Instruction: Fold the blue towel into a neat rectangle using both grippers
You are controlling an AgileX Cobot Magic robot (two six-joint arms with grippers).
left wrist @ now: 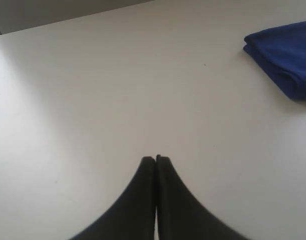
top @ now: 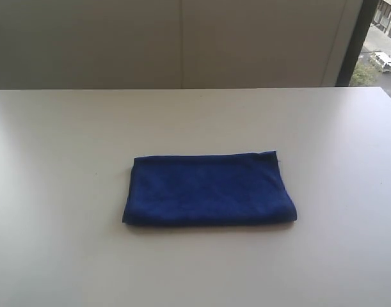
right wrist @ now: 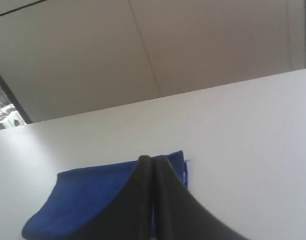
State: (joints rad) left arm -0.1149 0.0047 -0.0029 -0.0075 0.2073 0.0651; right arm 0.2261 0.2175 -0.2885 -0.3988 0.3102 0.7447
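Observation:
The blue towel (top: 210, 189) lies folded into a thick rectangle in the middle of the white table (top: 67, 160), its layers stacked and its rounded fold toward the front. Neither arm appears in the exterior view. In the left wrist view my left gripper (left wrist: 156, 159) is shut with nothing in it, over bare table, and a corner of the towel (left wrist: 288, 55) lies well off to one side. In the right wrist view my right gripper (right wrist: 153, 159) is shut and empty, with the towel (right wrist: 82, 195) spread beyond its tips.
A pale wall (top: 182, 38) rises behind the table's far edge. A dark window frame (top: 355, 45) stands at the back right with a street outside. Bare tabletop surrounds the towel on all sides.

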